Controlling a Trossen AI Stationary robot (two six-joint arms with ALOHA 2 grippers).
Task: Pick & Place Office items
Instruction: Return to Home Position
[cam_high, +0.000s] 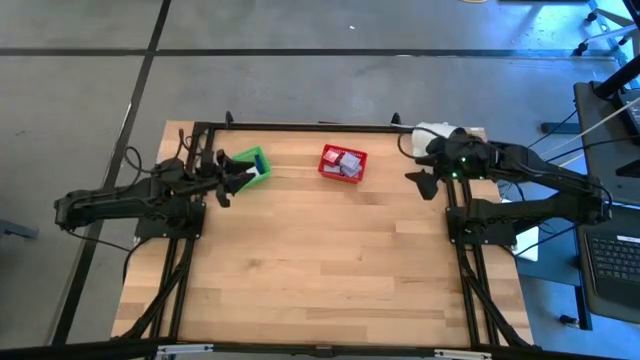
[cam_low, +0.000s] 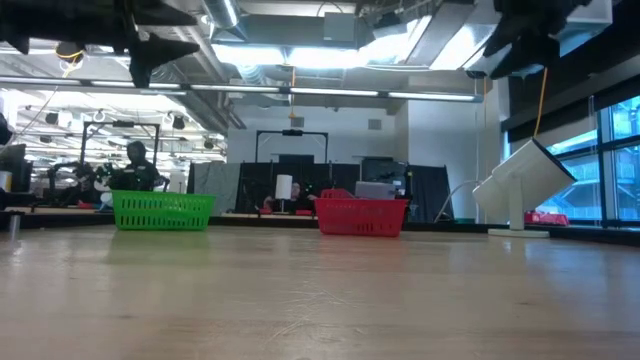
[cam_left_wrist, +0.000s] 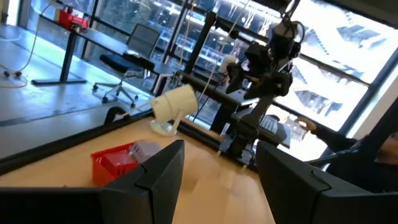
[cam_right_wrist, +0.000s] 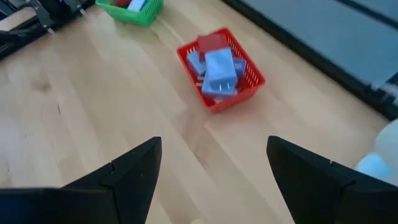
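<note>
A red mesh basket (cam_high: 343, 163) stands at the table's far middle, holding several office items (cam_right_wrist: 217, 68) in blue, lavender and red. A green mesh basket (cam_high: 250, 165) stands to its left, also with pieces (cam_right_wrist: 127, 4) inside. My left gripper (cam_high: 225, 180) hovers just beside the green basket, above the table. It points level toward the right and is open, with nothing between its fingers (cam_left_wrist: 165, 168). My right gripper (cam_high: 428, 182) hangs high at the table's far right. It slants down toward the red basket (cam_right_wrist: 221, 68), open and empty.
A white lamp-like device (cam_high: 432, 132) stands at the far right corner, behind my right arm. A black frame rail (cam_high: 300, 125) runs along the table's far edge. Bare wood (cam_high: 320, 260) spreads from the baskets to the near edge.
</note>
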